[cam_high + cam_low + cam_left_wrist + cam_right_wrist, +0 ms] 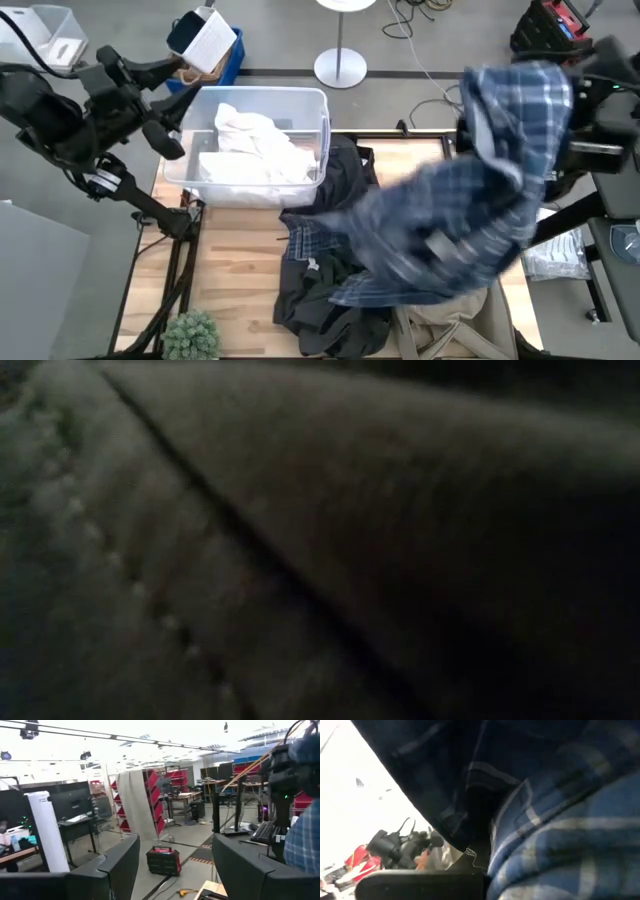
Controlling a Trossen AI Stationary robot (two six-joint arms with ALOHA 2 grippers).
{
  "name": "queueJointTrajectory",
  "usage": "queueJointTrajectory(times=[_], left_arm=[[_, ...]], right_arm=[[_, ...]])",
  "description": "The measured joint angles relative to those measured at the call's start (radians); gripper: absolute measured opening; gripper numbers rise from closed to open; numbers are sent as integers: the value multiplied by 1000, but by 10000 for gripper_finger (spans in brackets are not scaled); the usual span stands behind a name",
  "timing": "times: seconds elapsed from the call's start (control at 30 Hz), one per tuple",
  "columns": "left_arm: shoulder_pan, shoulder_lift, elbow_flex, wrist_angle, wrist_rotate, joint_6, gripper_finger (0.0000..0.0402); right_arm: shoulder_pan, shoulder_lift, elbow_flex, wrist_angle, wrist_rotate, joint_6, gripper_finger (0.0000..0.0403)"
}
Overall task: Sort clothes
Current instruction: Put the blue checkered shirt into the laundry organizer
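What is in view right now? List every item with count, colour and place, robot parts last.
plaid shirt: one, blue and white, lifted over the table's right half, hanging from the right tool
white clothes: a heap, white, inside the bin
bin: one, clear plastic, table's far left
dark clothes: a pile, black or dark grey, table centre
beige garment: one, near edge, under the shirt
plant: one, green, near-left corner
table: one, light wood
left tool: open, empty, beside the bin
right tool: shut on the plaid shirt
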Motion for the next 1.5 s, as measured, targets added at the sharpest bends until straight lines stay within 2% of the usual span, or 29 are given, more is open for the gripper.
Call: queueJointTrajectory(times=[0.1, 0.17, 0.27, 0.3, 0.37, 0.43, 0.53, 0.63, 0.73, 0.87, 1.1, 1.2, 1.37, 1.5], left_arm=[[0, -2, 0, -5, -4, 0, 226], [0, 1, -1, -27, -5, 0, 226], [0, 13, -3, -100, -3, -26, 226], [1, 18, -4, -138, -2, -44, 226], [11, 32, -6, -228, 35, -104, 226], [35, 46, -10, -318, 149, -186, 223], [90, 74, -16, -441, 365, -292, 217], [158, 119, -31, -550, 480, -331, 211], [222, 172, -60, -580, 603, -306, 211], [285, 218, -118, -520, 804, -206, 210], [345, 224, -255, -342, 1019, -125, 210], [352, 219, -335, -280, 1093, -109, 210], [354, 220, -516, -93, 1207, -114, 210], [354, 221, -649, 70, 1259, -180, 217]], right_arm=[[0, -48, 1, -431, 50, -144, 9], [0, -68, 1, -780, 174, -246, 9], [5, -62, -3, -1257, 383, -304, 9], [15, -53, -25, -1279, 432, -291, 9], [55, -81, -105, -1142, 431, -246, 9], [98, -77, -158, -1017, 415, -207, 9], [152, -83, -205, -1121, 427, -158, 9], [214, -66, -262, -1261, 450, -122, 9], [280, -57, -357, -1225, 455, -79, 9], [368, -30, -484, -1246, 505, -34, 9], [569, -18, -713, -1220, 601, 38, 9], [659, -21, -795, -1165, 674, 75, 9], [734, -21, -933, -1083, 926, 97, 9], [728, -21, -1066, -1035, 954, 52, 9]])
